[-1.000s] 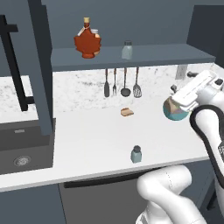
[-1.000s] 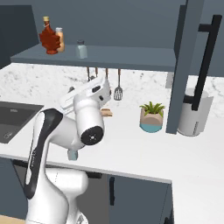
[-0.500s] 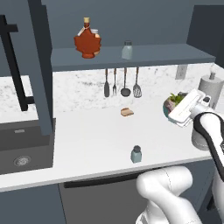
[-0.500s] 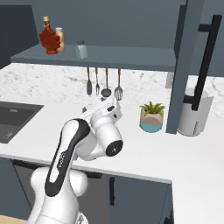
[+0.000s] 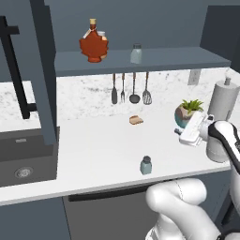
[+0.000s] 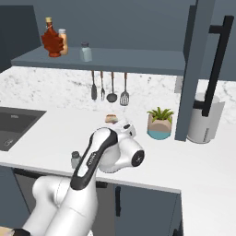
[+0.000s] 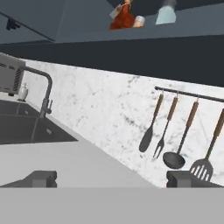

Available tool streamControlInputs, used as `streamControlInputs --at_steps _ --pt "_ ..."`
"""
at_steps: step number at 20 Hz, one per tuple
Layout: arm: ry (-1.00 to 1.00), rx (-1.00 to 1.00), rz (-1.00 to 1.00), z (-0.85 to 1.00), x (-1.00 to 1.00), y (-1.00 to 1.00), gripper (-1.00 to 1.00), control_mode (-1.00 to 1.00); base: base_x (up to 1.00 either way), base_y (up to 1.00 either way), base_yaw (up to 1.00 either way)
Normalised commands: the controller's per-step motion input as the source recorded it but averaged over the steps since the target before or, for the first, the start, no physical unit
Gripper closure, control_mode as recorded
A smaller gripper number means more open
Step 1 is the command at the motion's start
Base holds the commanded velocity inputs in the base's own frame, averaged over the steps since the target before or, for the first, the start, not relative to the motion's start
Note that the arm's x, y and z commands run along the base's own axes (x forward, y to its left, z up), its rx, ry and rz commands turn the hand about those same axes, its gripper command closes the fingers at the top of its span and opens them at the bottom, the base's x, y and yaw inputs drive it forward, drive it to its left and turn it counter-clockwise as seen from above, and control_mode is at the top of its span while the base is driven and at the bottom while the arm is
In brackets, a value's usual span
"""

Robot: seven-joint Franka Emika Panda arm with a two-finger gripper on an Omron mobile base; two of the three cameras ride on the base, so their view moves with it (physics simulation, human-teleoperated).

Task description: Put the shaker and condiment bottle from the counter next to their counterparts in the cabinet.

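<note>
Over the counter's right end, near the potted plant [image 5: 189, 111], our gripper [image 5: 191, 131] hangs with jaws wide apart and empty. We see the shaker [image 5: 146, 165] upright at the counter's [image 5: 89, 154] front edge, the condiment bottle [image 5: 93, 44] already on the cabinet [image 5: 154, 60] shelf. Approaching from the wall side, we could nudge it off that edge.

No readable text anywhere. The condiment bottle [image 5: 93, 44] on the cabinet shelf [image 5: 159, 60] carries a small white tag, too small to tell if it's printed. The orange bottle [image 6: 62, 41] behind it is equally illegible.
</note>
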Motion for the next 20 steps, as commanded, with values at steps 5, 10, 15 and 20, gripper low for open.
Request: streamControlInputs --at_steps 5,10,15,20 --pt "-0.03 0.03 0.05 -0.18 0.05 -0.02 -1.0 -1.0 0.0 0.0 0.0" --pt "-0.13 0.02 0.52 -0.71 0.01 -0.3 -1.0 -1.0 0.0 0.0 0.0" --pt "0.01 -0.15 0.41 -0.14 0.06 0.09 -1.0 -1.0 0.0 0.0 0.0" --pt "0.0 -0.03 0.07 0.01 0.01 0.07 -1.0 -1.0 0.0 0.0 0.0"
